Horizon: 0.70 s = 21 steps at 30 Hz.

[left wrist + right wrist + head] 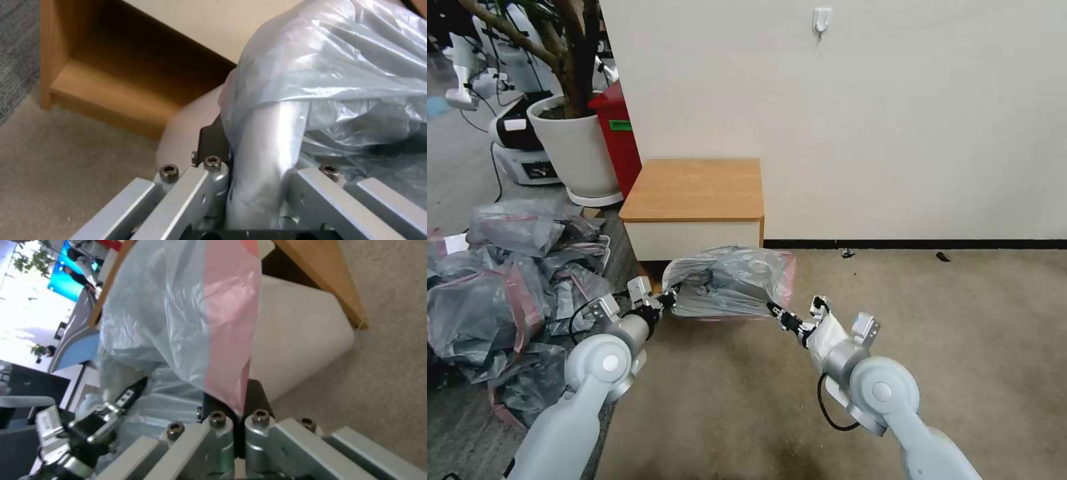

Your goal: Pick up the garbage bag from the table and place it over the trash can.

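— Where is the garbage bag (730,280)?

— We are stretching it over the trash can (298,340), on the carpet just in front of the table (694,189). Our left gripper (668,298) is clenched on one side of the rim, our right gripper (777,311) on the pink band.

— What are we risking?

— Thin film is probably tearing or slipping if we are pulling apart too hard, leaving one corner unhooked.

— And the views?

— The right wrist view is showing the can's bare wall; from the head it is sitting covered.
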{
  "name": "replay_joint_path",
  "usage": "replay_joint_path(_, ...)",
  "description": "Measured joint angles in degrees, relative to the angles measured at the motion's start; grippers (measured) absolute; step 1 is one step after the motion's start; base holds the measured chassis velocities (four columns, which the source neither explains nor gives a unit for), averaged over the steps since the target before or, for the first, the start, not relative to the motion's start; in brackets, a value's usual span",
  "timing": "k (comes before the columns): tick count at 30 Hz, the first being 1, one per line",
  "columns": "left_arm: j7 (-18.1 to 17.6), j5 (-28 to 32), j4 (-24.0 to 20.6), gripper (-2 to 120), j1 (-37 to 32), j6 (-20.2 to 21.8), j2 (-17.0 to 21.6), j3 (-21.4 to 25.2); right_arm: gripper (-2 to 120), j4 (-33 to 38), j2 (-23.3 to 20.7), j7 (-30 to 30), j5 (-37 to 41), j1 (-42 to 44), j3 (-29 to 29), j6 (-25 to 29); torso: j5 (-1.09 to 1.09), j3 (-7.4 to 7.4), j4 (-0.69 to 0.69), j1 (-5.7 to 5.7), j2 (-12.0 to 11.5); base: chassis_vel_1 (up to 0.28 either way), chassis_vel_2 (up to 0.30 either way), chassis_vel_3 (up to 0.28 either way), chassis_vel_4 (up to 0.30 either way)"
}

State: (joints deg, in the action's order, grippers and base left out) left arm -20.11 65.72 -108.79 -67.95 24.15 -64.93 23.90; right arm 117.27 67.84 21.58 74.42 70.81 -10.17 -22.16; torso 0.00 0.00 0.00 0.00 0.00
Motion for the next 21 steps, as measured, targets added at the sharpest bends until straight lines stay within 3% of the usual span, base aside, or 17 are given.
replay_joint_path(13,-2.43,-0.12,1.47,2,0.63,-2.00,-1.81,-1.48,0,4.22,-0.23,0.31,-0.28,2.87,-0.34,0.08,0.00,0.00,-0.01,0.00,0.00,0.000,0.000,0.000,0.000)
replay_joint_path(19,-2.56,1.87,0.38,2,-0.03,0.21,-1.62,-0.70,0,2.93,-0.52,0.01,-0.73,3.59,-1.23,0.37,0.00,0.00,-0.01,0.00,0.00,0.000,0.000,0.000,0.000)
replay_joint_path(21,-2.54,3.26,-0.87,2,-1.20,2.62,-1.21,0.23,0,1.71,-0.68,-0.19,-1.44,3.70,-1.39,0.87,0.00,0.00,0.00,0.00,0.00,0.000,0.000,0.000,0.000)
